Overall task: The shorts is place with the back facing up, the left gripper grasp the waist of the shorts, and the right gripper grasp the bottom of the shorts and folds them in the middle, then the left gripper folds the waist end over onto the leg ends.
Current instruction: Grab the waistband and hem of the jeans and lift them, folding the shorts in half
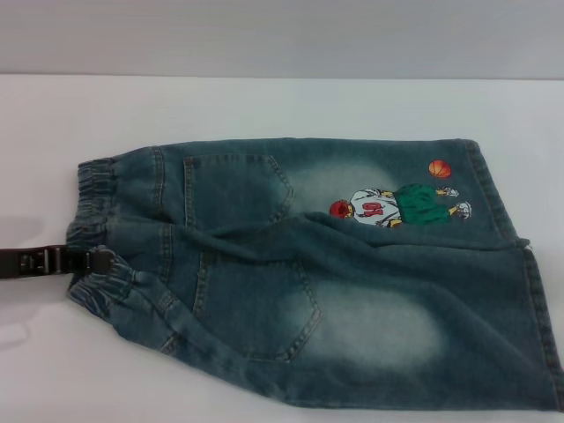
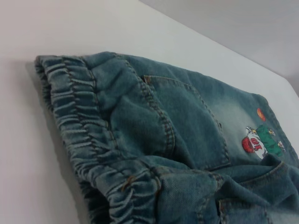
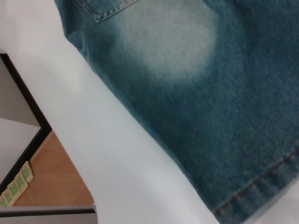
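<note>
Left tool [image 1: 99,261] comes in from the left edge of the head view, dark fingers at the waist of the shorts [image 1: 95,231], at the pinch mid-band. Looks clamped on the waistband, but the fingertips are small and partly buried in the gathers, so can't tell for sure. Right tool isn't visible in any view; its wrist camera sees denim and a stitched hem.

The shorts [image 1: 317,282] lie flat on the white table [image 1: 282,106], back side up, waist at frame left, the bottom of the shorts [image 1: 520,256] at frame right. Two patch pockets [image 1: 233,189] sit just beside the waistband. Cartoon player print [image 1: 397,204] with orange ball [image 1: 439,167] is on the upper leg, near its hem. A diagonal fold ridge runs between the two legs, lower leg overlapping the upper one slightly. Lower right hem runs off the frame edge.
</note>
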`<state>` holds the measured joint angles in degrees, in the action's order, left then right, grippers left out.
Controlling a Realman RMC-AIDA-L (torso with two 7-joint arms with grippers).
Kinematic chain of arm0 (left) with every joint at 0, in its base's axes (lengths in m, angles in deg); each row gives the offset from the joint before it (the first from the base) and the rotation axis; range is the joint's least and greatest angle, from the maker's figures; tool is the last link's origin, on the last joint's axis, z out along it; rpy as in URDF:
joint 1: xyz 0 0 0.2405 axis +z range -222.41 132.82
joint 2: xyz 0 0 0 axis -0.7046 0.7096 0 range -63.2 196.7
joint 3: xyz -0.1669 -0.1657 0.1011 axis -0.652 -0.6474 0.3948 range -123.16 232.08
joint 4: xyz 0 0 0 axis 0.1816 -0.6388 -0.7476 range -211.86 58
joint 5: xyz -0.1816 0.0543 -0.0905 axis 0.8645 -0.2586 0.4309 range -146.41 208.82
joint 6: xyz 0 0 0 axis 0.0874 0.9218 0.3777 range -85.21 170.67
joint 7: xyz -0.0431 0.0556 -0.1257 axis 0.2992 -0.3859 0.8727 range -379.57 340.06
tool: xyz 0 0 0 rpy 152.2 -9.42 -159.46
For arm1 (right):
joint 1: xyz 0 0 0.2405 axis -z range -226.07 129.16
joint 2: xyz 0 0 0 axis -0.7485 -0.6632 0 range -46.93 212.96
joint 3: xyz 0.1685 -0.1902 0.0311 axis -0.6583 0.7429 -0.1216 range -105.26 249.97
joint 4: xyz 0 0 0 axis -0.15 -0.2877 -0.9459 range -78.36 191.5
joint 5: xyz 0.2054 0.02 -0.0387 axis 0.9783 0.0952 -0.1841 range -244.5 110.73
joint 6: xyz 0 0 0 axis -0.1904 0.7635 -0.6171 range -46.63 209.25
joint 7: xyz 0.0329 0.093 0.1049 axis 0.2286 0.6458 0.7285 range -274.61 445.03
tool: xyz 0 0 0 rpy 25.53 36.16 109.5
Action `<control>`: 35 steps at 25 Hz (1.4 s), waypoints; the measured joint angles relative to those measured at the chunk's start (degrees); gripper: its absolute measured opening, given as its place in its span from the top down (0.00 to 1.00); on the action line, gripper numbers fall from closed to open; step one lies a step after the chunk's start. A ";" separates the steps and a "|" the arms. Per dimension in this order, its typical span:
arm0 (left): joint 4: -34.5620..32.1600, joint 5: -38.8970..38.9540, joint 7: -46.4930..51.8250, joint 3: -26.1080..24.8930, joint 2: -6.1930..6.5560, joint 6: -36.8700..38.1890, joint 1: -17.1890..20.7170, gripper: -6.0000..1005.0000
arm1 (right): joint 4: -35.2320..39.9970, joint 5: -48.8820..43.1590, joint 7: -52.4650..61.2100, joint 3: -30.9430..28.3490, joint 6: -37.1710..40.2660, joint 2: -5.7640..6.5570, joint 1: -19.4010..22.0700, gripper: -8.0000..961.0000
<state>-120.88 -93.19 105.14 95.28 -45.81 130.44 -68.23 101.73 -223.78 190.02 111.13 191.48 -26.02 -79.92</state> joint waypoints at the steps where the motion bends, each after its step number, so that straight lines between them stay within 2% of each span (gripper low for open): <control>1: 0.00 0.00 0.00 -0.03 0.02 0.00 0.01 0.96 | 0.06 0.00 0.01 0.02 -0.04 -0.13 -0.04 0.59; 8: 0.01 -0.04 0.00 0.07 0.04 0.00 -0.04 0.96 | 0.07 0.00 0.09 0.47 -0.23 -0.48 -0.60 0.59; 23: 0.01 -0.06 0.15 -0.38 0.25 -0.18 -0.16 0.96 | 0.07 -0.47 1.07 1.76 -0.60 -0.35 -0.96 0.59; 35: 0.00 -0.06 0.60 0.00 0.40 -0.31 -0.97 0.96 | 0.02 -0.55 1.45 2.23 -1.46 -1.15 -0.97 0.59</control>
<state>-120.88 -93.25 105.75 95.28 -45.41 130.13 -69.20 101.75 -224.33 191.47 113.35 190.01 -27.17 -80.89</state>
